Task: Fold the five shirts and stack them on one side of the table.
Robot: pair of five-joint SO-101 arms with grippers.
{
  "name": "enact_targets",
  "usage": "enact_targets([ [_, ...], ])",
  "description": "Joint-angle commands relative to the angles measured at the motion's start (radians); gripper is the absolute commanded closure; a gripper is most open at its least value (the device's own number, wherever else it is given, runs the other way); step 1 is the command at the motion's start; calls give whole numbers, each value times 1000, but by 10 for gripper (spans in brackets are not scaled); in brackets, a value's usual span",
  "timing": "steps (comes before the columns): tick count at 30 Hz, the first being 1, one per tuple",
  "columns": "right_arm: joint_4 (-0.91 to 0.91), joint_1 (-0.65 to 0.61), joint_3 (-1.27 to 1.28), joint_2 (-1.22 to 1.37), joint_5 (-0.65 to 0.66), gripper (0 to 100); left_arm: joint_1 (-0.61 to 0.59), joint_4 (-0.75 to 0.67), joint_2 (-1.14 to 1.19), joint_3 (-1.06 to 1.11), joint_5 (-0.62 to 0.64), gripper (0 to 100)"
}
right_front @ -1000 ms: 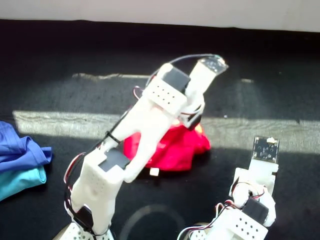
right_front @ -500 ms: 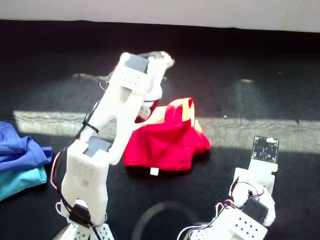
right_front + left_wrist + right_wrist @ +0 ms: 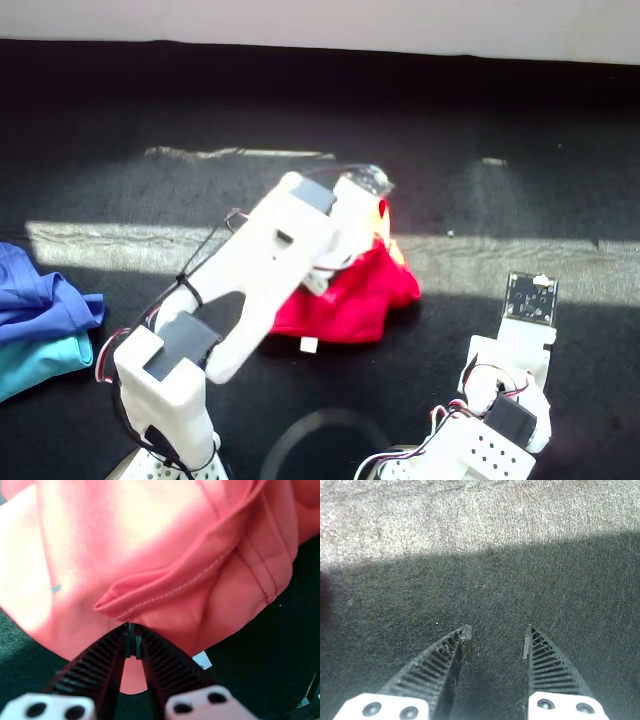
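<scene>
Left fingers (image 3: 100,665) are pressed shut with their tips meeting, and you have a stitched fold of the red shirt (image 3: 352,298) pinched between them. Lower down, cloth shows through the narrow gap between the two fingers. A white tag (image 3: 308,344) pokes out from the shirt's near edge, at about 6 o'clock of the bundle, and lies on the surface (image 3: 450,120).

In the high view your left arm (image 3: 265,255) stretches from its base at 7 o'clock up toward the middle. Its wrist is over the 11 o'clock part of the shirt and covers that side of it. The shirt sits as a rumpled heap close to the centre of the surface. Its far edge is lit by a band of sunlight (image 3: 500,262) that runs from 9 o'clock to 3 o'clock.

Right fingers (image 3: 442,665) stand wide apart, holding no cloth, with bare dark surface between them. The sunlit band lies just beyond their tips. Your right arm (image 3: 510,395) sits folded low at 5 o'clock, well apart from the red shirt.

At the 9 o'clock edge, a blue shirt (image 3: 40,295) lies bunched on top of a teal shirt (image 3: 35,362). The two are touching, and both are well apart from the red one.
</scene>
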Motion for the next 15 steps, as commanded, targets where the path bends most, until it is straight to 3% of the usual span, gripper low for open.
enact_targets([
  [1, 7, -1, 134, -13, 3, 828, 35, -29, -65, 22, 5, 991],
  [12, 7, -1, 134, -13, 3, 828, 85, 3, -81, -18, 8, 991],
  [15, 7, -1, 134, -13, 3, 828, 124, 3, -68, -33, 66, 991],
])
